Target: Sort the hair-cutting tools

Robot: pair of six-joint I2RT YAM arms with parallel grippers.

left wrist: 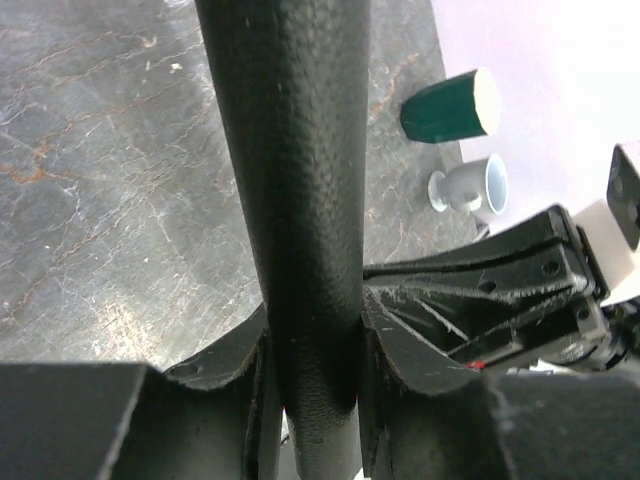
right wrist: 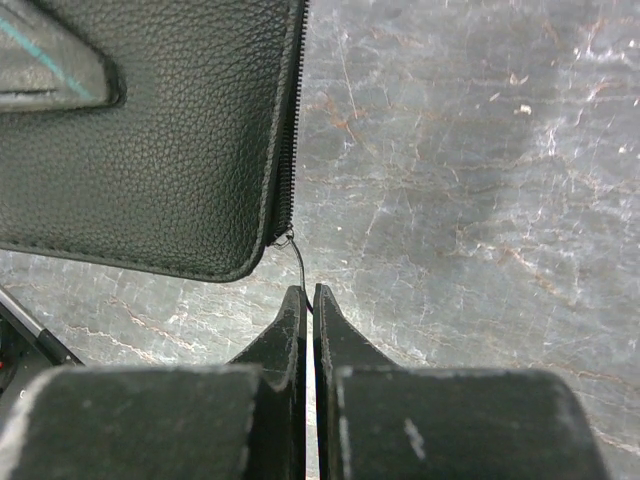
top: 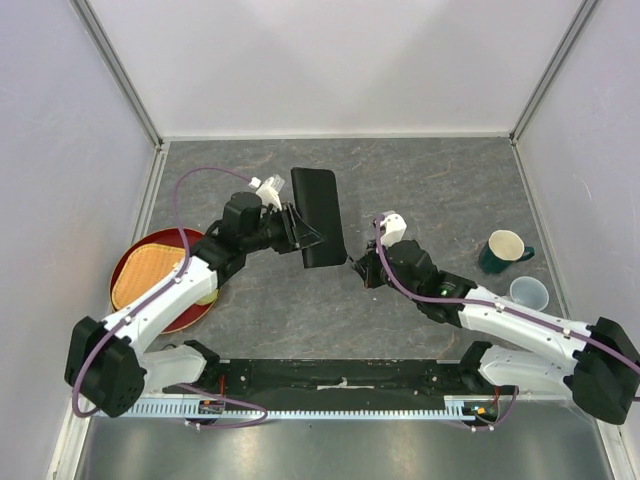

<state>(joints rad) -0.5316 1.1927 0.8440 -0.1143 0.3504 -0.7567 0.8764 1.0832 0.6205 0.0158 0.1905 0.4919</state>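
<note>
Jaws of the left gripper [top: 296, 232] clamp the edge of the black case [top: 318, 200]. The right gripper [right wrist: 308, 298] is pinched closed on the thin zipper pull [right wrist: 298, 262] at the case corner just ahead. Where scissors and combs lie, I cannot tell.

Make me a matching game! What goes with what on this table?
Things:
1. black case
2. green mug
3. red plate
4. right gripper

Places or states:
A. at the table's left edge
B. pinched shut on the zipper pull
C. clamped in the left gripper
D. near the right wall, beside a pale grey cup

Pairs: 1-C, 2-D, 3-A, 4-B
</note>
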